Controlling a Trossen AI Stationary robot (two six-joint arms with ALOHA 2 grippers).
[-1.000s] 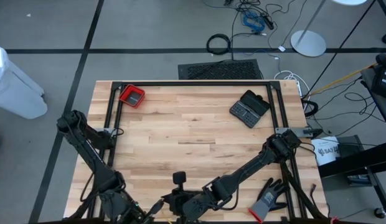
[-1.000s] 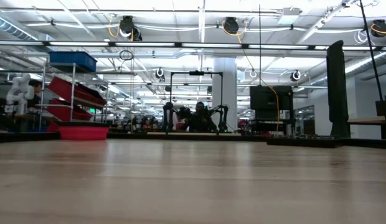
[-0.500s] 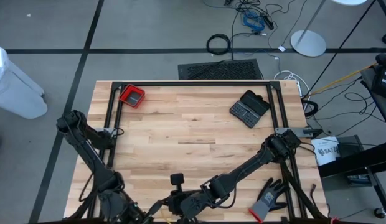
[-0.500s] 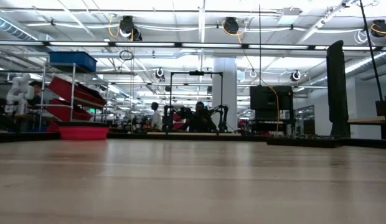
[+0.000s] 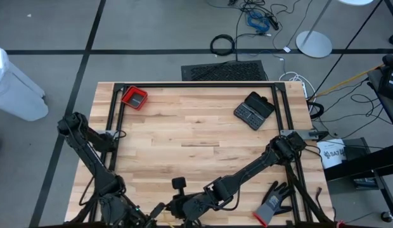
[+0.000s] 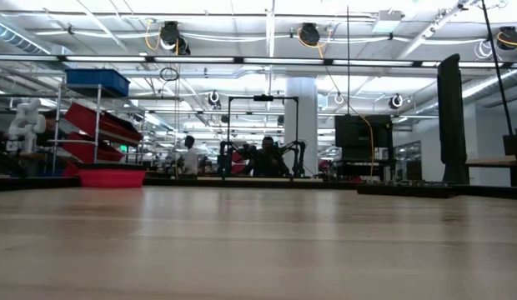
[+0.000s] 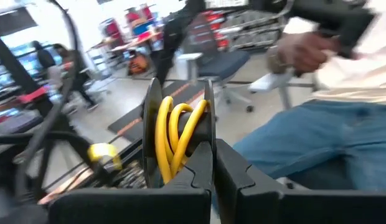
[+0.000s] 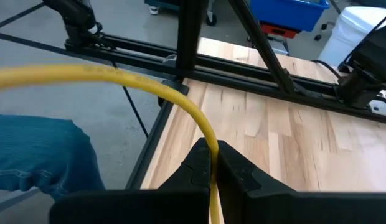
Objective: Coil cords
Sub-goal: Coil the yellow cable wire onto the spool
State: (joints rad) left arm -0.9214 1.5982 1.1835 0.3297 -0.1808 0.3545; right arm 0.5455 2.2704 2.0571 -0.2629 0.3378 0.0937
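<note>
Over on the left, the left arm runs down the table's left side to the near edge, and the left gripper is clamped tight on a black spool with several loops of the yellow cord wound on it. Beyond them in the left wrist view sits a person in blue jeans and a pale top, one hand raised near a dark object, details blurred.

Up at the far left corner of the table lies a small red tray. Nothing else there.

Moving to the middle: at the near edge both wrists meet, just beside each other, partly cut off by the frame in the high view. The low view sees bare wood, the red tray, the black case and the room behind.

Now the right arm, slanting in from the right side toward that same near-centre spot. The right gripper is pinched shut on the yellow cord, which arcs away from the fingertips out past the table's edge, over the floor. A black cord lies coiled on the floor beyond the table's far edge.

Further right, a black case rests open at the far right, and a grey-black glove with a red cuff lies near the right front corner.
</note>
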